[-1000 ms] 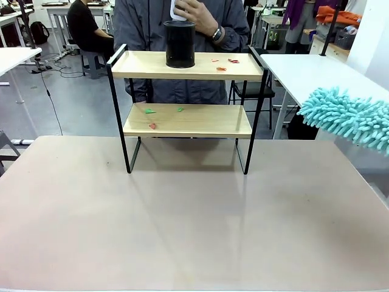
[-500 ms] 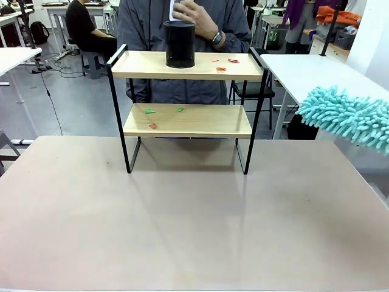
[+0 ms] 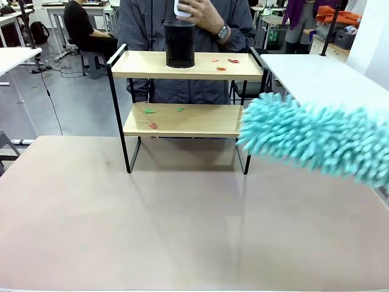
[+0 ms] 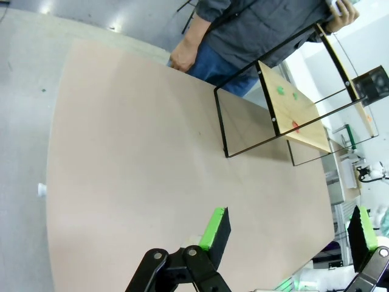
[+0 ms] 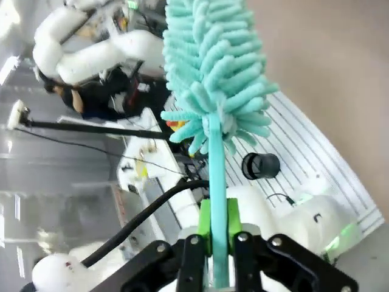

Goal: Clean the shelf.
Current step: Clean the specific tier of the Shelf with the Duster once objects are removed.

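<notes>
Shelf at far middle of table. Red and green scraps on both boards. Black can on top board, person's hand above it. Duster near shelf's right end, clear of scraps. Right gripper clamped on duster handle. Left gripper wide, empty, over table. Step, likely: bringing duster to shelf. Next: slide head along lower board, sweep scraps off, avoid frame post.

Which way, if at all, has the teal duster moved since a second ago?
Yes. In the front view the teal duster has swung left, from the picture's right edge to overlap the right legs of the shelf.
</notes>
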### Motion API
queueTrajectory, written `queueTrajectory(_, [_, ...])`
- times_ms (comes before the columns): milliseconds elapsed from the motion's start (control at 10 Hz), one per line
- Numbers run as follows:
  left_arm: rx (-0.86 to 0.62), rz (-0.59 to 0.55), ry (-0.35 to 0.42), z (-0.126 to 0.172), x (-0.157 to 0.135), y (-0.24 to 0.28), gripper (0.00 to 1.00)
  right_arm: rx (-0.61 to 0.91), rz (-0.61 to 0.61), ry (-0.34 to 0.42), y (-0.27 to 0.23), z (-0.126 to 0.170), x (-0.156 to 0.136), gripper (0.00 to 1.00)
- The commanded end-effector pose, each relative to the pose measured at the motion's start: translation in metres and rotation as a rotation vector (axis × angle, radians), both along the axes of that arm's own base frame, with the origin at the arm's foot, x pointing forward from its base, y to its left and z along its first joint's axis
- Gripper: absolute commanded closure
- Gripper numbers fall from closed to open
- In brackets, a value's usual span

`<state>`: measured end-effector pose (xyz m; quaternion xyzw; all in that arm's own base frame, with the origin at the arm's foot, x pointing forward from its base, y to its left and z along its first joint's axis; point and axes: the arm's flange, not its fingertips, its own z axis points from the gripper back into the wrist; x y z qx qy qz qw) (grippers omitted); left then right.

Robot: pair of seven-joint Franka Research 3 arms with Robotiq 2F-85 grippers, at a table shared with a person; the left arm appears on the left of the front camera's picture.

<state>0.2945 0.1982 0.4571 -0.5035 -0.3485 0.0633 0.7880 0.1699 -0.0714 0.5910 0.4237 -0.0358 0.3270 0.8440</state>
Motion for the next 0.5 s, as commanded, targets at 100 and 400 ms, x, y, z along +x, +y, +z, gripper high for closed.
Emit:
queueTrajectory(100, [-0.002, -0.001, -0.030, -0.001, 0.000, -0.001, 0.00, -0.135, -0.075, -0.125, 0.083, -0.041, 0.037, 0.87])
queueTrajectory(400, [-0.002, -0.001, -0.030, -0.001, 0.000, -0.001, 0.00, -0.225, -0.299, -0.253, 0.120, -0.064, 0.064, 0.87])
